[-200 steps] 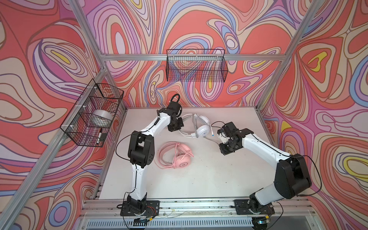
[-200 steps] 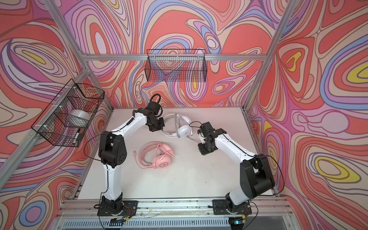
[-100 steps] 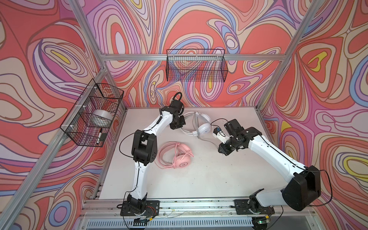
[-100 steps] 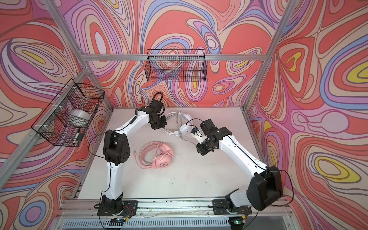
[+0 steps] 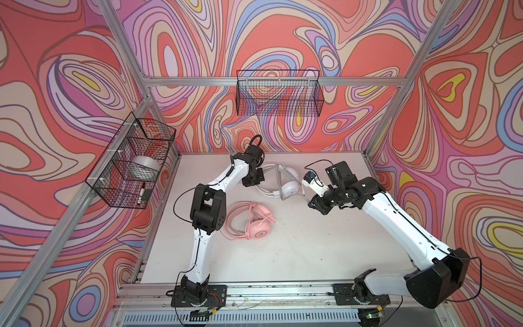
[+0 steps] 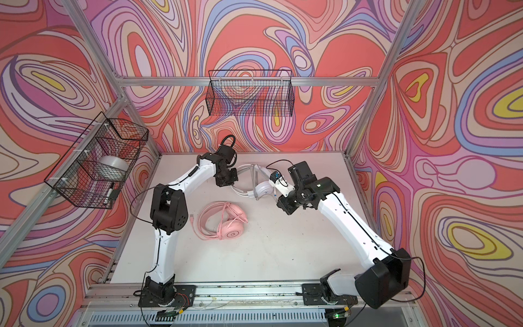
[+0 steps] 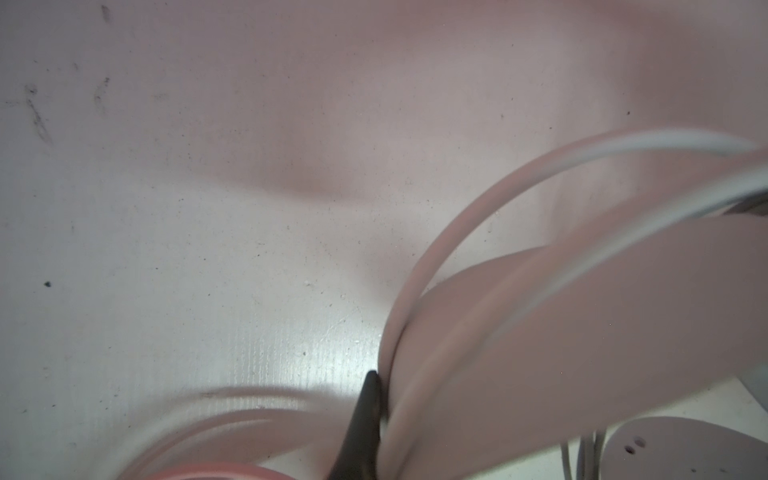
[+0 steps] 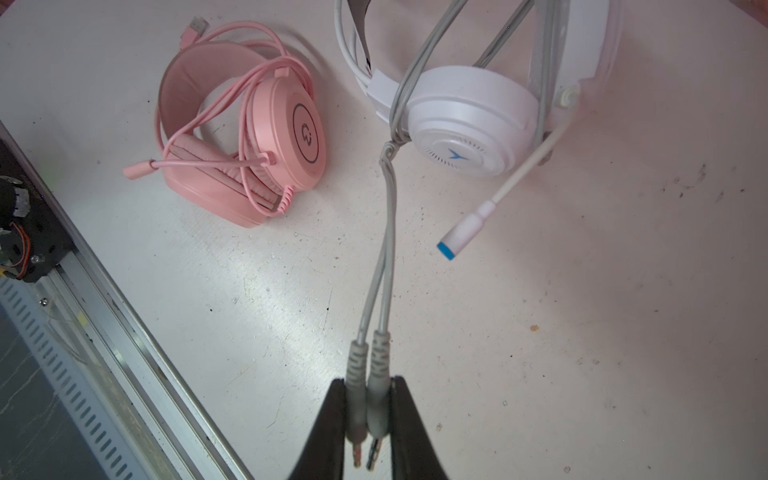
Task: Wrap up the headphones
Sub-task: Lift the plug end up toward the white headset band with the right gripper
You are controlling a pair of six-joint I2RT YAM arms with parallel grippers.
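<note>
The white plastic headset with a boom microphone [image 5: 290, 185] lies near the far edge of the pale worktop [image 5: 297, 254]. The pink headset [image 5: 259, 230], its cable coiled on it, is nearer the middle. The right gripper [image 8: 369, 390] is clamped on the two grey plug ends [image 8: 370, 357]. From them the grey-white cable [image 8: 386, 232] runs straight ahead to the white earcup [image 8: 465, 120]. The left gripper [image 5: 256, 184] is closed, seemingly on the white headband [image 7: 540, 332], but that view is blurred.

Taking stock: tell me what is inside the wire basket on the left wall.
The wire basket holds a whitish roll in its middle compartment and a marker in the nearest one. The mesh obscures anything smaller.
</note>
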